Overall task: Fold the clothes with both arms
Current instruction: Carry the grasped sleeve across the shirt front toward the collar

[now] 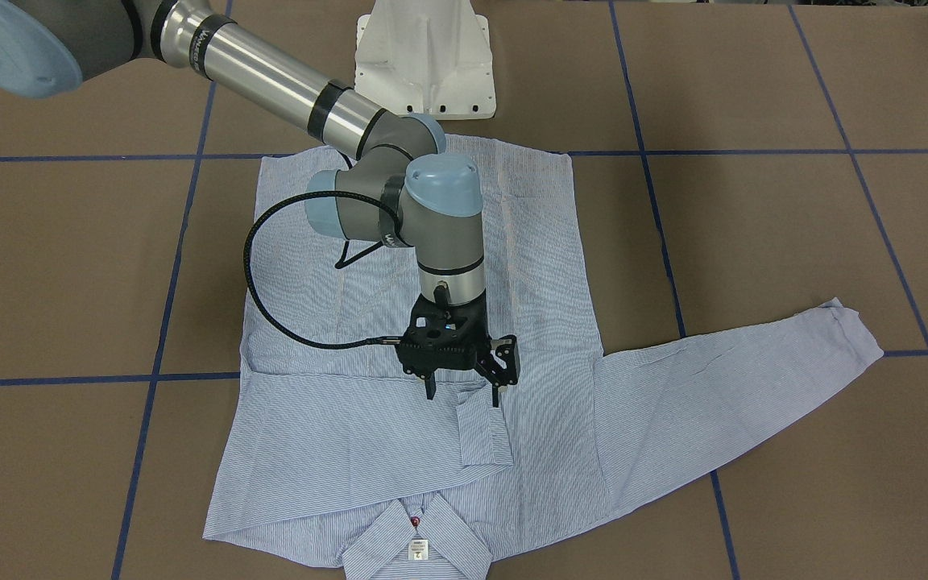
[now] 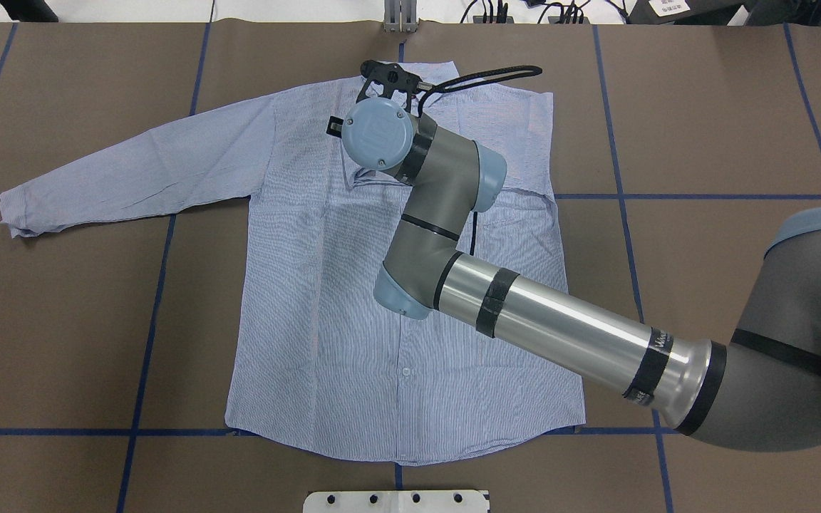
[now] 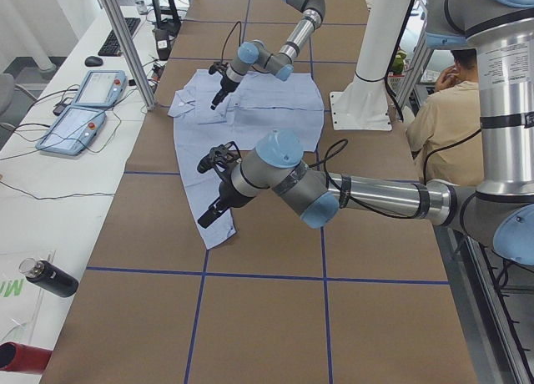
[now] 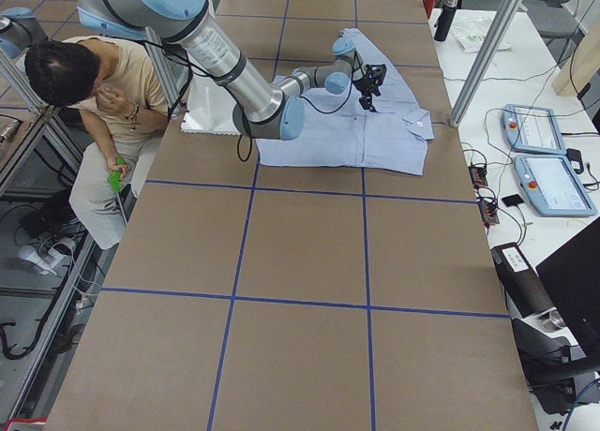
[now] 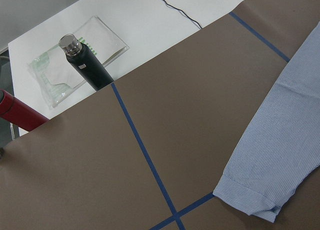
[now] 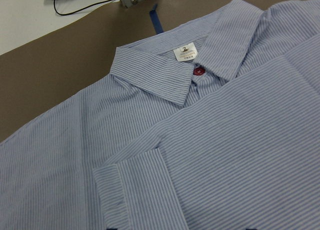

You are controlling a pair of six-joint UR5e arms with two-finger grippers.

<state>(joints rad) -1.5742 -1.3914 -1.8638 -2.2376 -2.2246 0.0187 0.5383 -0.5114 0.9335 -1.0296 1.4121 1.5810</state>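
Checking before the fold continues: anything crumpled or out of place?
Nothing serious. The shirt lies flat; only the outstretched sleeve's cuff has a corner turned over at its end.

Right pincer points down, jaws apart; left arm outstretched.

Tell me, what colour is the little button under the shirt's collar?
Dark red. The button shows best in the right wrist view, below the white label.

- left gripper only turns up in the left side view, its jaws wide open
- collar of the shirt is chopped off by the front view's bottom edge
- neck label print is unreadable
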